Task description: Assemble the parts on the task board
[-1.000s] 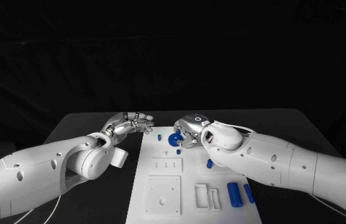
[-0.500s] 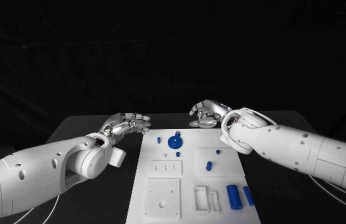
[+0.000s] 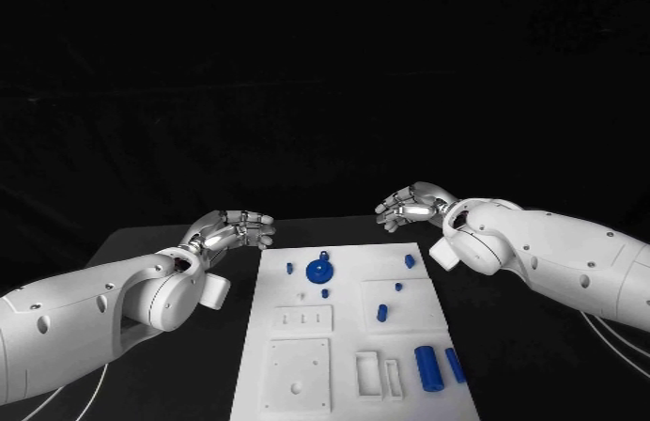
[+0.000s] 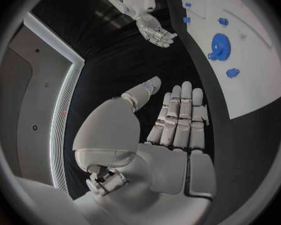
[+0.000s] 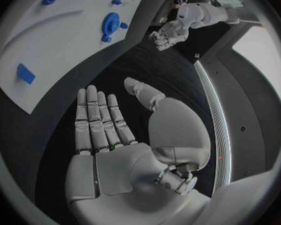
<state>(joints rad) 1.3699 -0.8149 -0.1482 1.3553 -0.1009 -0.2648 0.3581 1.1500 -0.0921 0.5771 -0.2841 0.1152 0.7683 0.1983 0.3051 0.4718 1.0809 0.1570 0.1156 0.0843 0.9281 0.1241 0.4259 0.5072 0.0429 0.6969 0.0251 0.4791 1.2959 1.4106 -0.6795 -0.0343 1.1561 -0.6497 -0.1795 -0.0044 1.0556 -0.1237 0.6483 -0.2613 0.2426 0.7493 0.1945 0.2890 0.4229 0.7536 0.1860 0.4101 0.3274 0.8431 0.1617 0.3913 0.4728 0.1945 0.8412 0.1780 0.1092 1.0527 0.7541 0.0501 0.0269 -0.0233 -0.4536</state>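
Observation:
The white task board (image 3: pixel 305 360) lies in the middle of the black table. A blue gear (image 3: pixel 319 271) stands near its far end, with small blue parts (image 3: pixel 410 261) around it and two blue cylinders (image 3: pixel 425 366) near the front right. My left hand (image 3: pixel 233 229) hovers over the table just left of the board's far corner, fingers straight and holding nothing (image 4: pixel 178 120). My right hand (image 3: pixel 413 205) hangs beyond the board's far right corner, also flat with nothing in it (image 5: pixel 100 120). The gear shows in both wrist views (image 4: pixel 220 46) (image 5: pixel 110 21).
White raised blocks with holes and slots (image 3: pixel 301 372) sit on the board's near half. Black table (image 3: pixel 203 346) lies on both sides of the board, and the background is dark.
My right hand has lifted away from the blue gear and drawn back to the far right, off the board. The gear stays on the board. My left hand has barely moved.

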